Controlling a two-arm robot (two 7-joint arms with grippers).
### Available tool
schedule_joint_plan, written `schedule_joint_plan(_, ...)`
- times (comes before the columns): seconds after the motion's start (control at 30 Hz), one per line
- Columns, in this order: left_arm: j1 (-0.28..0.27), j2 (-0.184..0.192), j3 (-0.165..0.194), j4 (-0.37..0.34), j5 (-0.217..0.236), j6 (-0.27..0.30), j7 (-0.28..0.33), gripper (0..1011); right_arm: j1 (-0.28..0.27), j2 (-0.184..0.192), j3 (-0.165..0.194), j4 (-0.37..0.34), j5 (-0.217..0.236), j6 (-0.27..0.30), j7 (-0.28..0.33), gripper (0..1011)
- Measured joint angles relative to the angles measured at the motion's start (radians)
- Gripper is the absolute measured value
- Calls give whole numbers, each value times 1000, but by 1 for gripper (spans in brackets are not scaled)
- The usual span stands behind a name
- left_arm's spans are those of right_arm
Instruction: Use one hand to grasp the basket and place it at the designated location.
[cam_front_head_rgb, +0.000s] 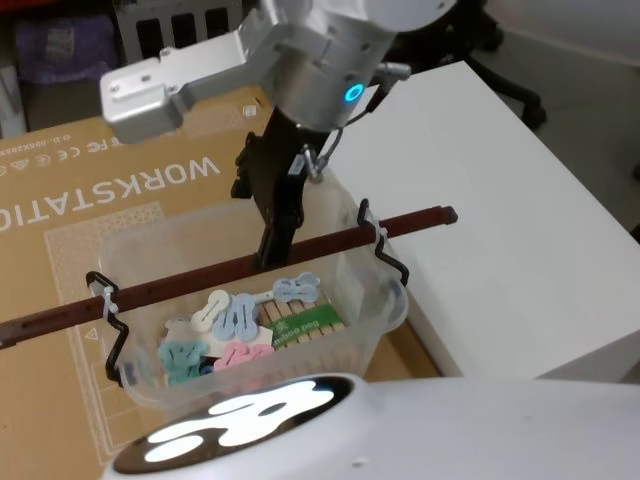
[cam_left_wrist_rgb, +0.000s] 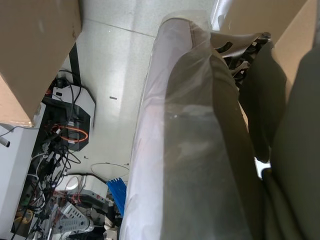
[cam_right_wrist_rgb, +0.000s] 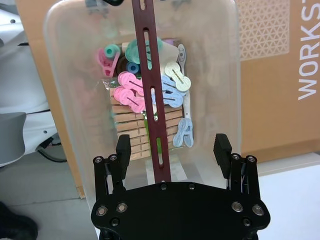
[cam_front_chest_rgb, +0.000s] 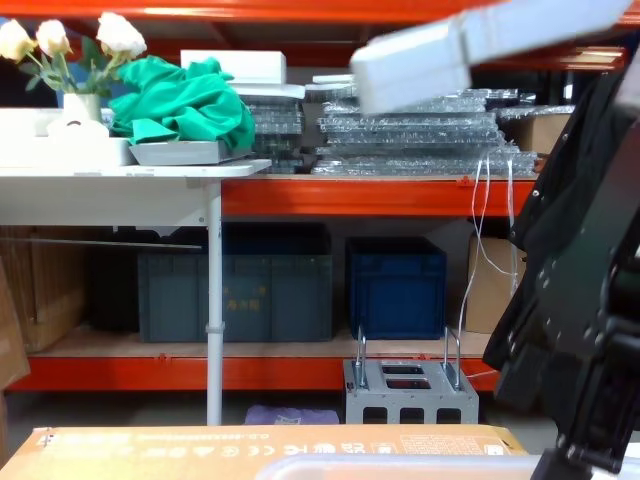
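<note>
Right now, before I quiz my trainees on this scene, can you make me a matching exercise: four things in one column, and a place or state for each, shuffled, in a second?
Things:
1. dark red bar
2. coloured clips
3. right claw
4. white table

Places or states:
A. open, one finger on each side of the bar
B. to the robot's right of the basket
C. heaped in the basket's bottom
D. spans the basket's top, between black wire hooks

Pairs: 1-D, 2-C, 3-A, 4-B.
</note>
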Motion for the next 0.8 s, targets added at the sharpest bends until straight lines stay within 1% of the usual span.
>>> schedule_joint_plan(0.17, 0, 0, 0, 0, 0, 0, 0, 0, 1, -40, -35, 29, -26, 20, 9, 1001)
schedule_joint_plan(0.27, 0, 0, 0, 0, 0, 0, 0, 0, 2, -49, -46, 38, -34, 24, 10, 1001)
schedule_joint_plan(0.3, 0, 0, 0, 0, 0, 0, 0, 0, 3, -58, -55, 46, -41, 27, 11, 1001)
schedule_joint_plan(0.5, 0, 0, 0, 0, 0, 0, 0, 0, 4, -84, -84, 66, -61, 38, 13, 1001)
schedule_joint_plan(0.57, 0, 0, 0, 0, 0, 0, 0, 0, 4, -99, -100, 81, -72, 44, 15, 1001)
schedule_joint_plan(0.6, 0, 0, 0, 0, 0, 0, 0, 0, 4, -99, -100, 81, -72, 44, 15, 1001)
schedule_joint_plan(0.8, 0, 0, 0, 0, 0, 0, 0, 0, 4, -116, -134, 94, -91, 51, 15, 1001)
